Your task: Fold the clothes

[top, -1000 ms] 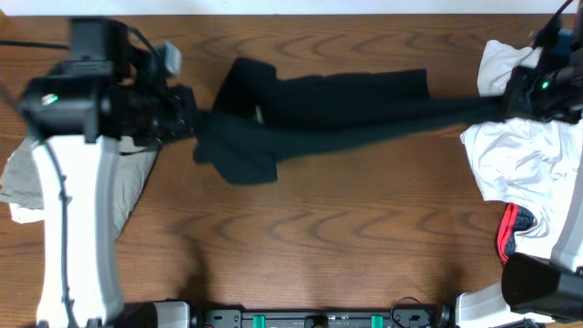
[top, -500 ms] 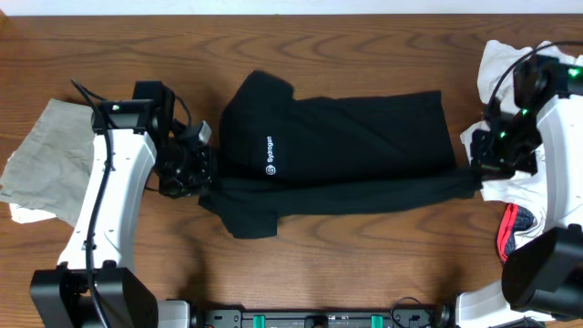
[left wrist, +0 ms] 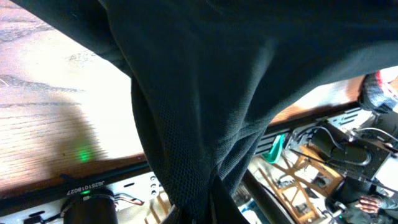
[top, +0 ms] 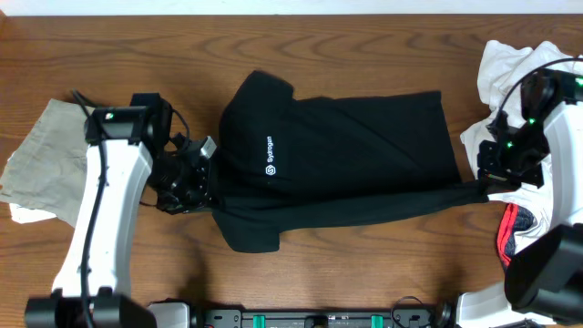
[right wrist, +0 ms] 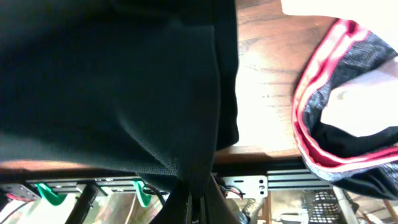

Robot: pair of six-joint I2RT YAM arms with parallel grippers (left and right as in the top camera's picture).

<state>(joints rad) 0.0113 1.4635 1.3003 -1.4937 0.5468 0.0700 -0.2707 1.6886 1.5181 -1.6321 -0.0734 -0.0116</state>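
Black shirt (top: 346,146): spread across the middle of the overhead view on the wooden worktop (top: 346,282); collar and white chest logo (top: 270,156) toward the left, hem toward the right.
Long axis: left to right across the frame, running from one arm to the other.
Lower edge: drawn into a taut band along the bottom of the shirt, ending at jaws on each side; one short sleeve (top: 250,235) lying below it at lower left.
Left jaws: pressed together, pinching the shoulder end of the band, left of centre; in the left wrist view, dark mesh fabric gathered into a tight bunch at the bottom edge.
Right jaws: pressed together, pinching the hem corner near the right edge; fabric bunched the same way in the right wrist view.
Direction of motion: downward in the frame, to lay the shirt out flat, with the shirt body lying above the held band; each arm nearest its own end.
Other clothes: khaki piece (top: 46,155) far left, white piece (top: 501,64) upper right, red and grey piece (top: 510,228) lower right.
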